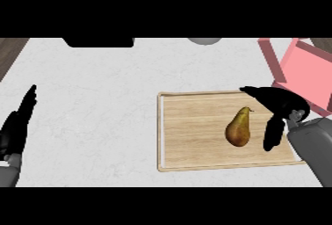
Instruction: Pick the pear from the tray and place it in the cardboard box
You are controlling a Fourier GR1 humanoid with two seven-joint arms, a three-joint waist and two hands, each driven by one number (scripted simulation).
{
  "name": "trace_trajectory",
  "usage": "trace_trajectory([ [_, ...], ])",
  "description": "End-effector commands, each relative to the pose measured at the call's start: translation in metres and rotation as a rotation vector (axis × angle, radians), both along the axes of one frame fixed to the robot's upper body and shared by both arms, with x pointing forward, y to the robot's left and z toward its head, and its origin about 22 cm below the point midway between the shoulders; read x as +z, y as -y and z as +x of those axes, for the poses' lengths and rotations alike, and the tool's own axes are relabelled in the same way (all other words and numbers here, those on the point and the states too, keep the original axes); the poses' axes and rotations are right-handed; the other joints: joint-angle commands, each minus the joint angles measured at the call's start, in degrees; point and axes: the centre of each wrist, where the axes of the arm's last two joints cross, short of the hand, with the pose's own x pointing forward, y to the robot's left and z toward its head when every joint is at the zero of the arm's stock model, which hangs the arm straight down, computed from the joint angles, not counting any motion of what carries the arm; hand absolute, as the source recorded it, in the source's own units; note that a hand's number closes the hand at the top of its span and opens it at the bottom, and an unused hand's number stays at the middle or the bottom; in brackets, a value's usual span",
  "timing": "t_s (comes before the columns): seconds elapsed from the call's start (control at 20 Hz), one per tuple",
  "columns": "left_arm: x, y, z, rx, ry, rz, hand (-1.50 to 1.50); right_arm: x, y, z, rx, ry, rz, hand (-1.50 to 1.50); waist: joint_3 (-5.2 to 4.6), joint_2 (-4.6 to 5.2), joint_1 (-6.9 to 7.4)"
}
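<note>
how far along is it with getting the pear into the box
Nothing is finished: the pear lies on the tray, ungripped. In hand: the right robot hand is open just right of it, not touching. Left to do: grasp, lift, carry to the pink box. The left robot hand rests open at the left edge.

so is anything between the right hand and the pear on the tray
Nothing visible is. The open right hand is just to the right of the pear, apart from it, and only bare wood of the tray shows between them.
</note>
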Motion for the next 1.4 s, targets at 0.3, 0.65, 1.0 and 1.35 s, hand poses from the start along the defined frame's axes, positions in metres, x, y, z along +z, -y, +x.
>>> trace_trajectory([
  [0.3,-0.005,-0.026,-0.007,0.009,0.002,-0.008,0.00,-0.009,-0.017,0.000,0.028,-0.007,0.082,-1.50,-0.02,-0.01,-0.32],
  [0.65,-0.008,0.000,-0.010,0.022,-0.013,0.013,0.00,0.010,-0.053,-0.014,0.085,0.022,0.125,-1.50,-0.01,-0.09,-0.27],
  [1.0,0.003,0.004,-0.014,0.025,-0.008,0.012,0.00,-0.002,-0.051,-0.021,0.075,-0.065,-0.005,-1.50,0.00,-0.13,-0.20],
  [1.35,-0.005,-0.004,-0.009,0.002,-0.007,0.005,0.00,-0.050,-0.063,-0.003,0.017,-0.084,-0.053,-1.50,0.01,0.02,0.05],
])
